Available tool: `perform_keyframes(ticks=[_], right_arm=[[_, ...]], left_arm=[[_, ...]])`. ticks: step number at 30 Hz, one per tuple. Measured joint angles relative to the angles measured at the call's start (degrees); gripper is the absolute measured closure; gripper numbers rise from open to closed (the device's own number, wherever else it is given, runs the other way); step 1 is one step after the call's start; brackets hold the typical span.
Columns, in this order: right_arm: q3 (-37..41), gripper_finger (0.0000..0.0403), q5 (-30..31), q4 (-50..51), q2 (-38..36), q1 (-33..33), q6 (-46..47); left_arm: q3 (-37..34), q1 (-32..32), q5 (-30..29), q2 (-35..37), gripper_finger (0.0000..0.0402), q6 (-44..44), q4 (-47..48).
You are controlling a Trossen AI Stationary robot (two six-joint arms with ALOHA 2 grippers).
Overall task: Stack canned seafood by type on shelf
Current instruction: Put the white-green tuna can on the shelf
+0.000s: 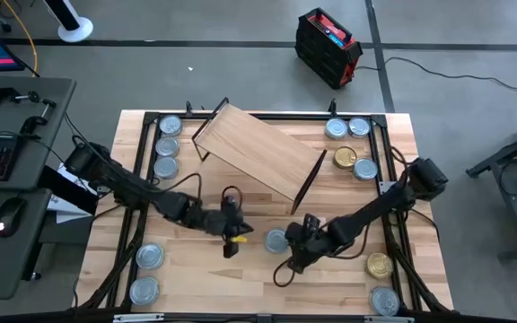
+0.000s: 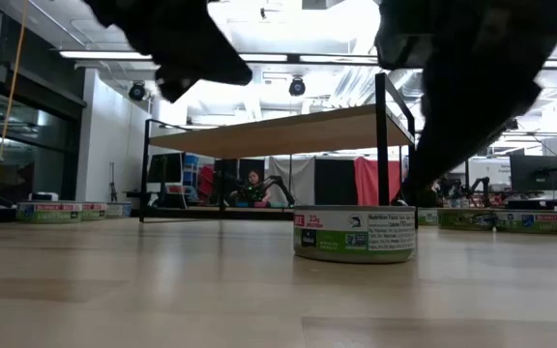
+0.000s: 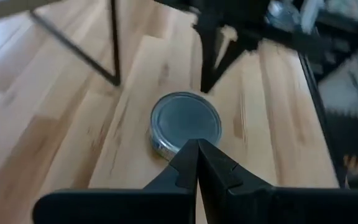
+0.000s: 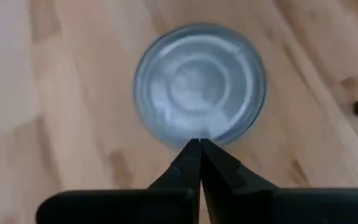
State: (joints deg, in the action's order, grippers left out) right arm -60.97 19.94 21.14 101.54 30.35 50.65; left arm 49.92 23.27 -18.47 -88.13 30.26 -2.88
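Observation:
A silver-blue-topped can (image 1: pixel 276 240) stands on its base on the plank table in front of the shelf; it also shows in the low view (image 2: pixel 354 234). The shelf (image 1: pixel 258 152), a light-wood board on thin black legs (image 2: pixel 383 145), stands askew at the table's middle. My right gripper (image 1: pixel 291 240) is shut, with its tips over the can's rim (image 4: pixel 199 134) on the can's right. My left gripper (image 1: pixel 240 230) is shut to the left of the can (image 3: pixel 185 121), above the table. My right gripper's shut fingertips (image 4: pixel 199 149) stand over the can's rim on its right side. I cannot tell whether they touch it. My left gripper touches nothing.
Three silver-blue cans (image 1: pixel 167 146) stand in a row at the far left and two (image 1: pixel 147 272) at the near left. At the right stand silver-blue cans (image 1: pixel 348 127) and two gold-topped cans (image 1: pixel 345 158) (image 1: pixel 380 265). Black frame rails run along the table's edges.

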Motion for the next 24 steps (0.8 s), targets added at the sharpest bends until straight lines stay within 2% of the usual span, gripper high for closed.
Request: perform_keyframes(ticks=[4, 9, 16, 21, 24], right_arm=[[0.00, 0.0403, 6.17, -4.05, 0.41, 1.08, 0.03], [-0.02, 0.0403, 11.07, -4.70, 0.80, 0.74, -3.45], [-0.04, 0.0403, 9.41, -6.42, 2.31, -1.20, -2.16], [-0.02, 0.0403, 8.75, -5.45, 2.68, -1.02, 4.09], [-0.05, 0.0403, 8.78, -5.62, 2.94, -0.73, 7.69]], left_arm=[[-0.73, 2.72, -2.59, 0.03, 0.0401, 8.75, -0.04], [-0.73, 5.21, -2.49, 0.08, 0.0401, 10.74, 0.48], [-0.75, 5.20, 3.85, 0.10, 0.0401, 15.80, 8.44], [-0.81, 8.28, 3.14, 0.71, 0.0401, 15.97, 16.98], [-0.87, 12.82, -1.82, 1.59, 0.0401, 15.27, 19.95]])
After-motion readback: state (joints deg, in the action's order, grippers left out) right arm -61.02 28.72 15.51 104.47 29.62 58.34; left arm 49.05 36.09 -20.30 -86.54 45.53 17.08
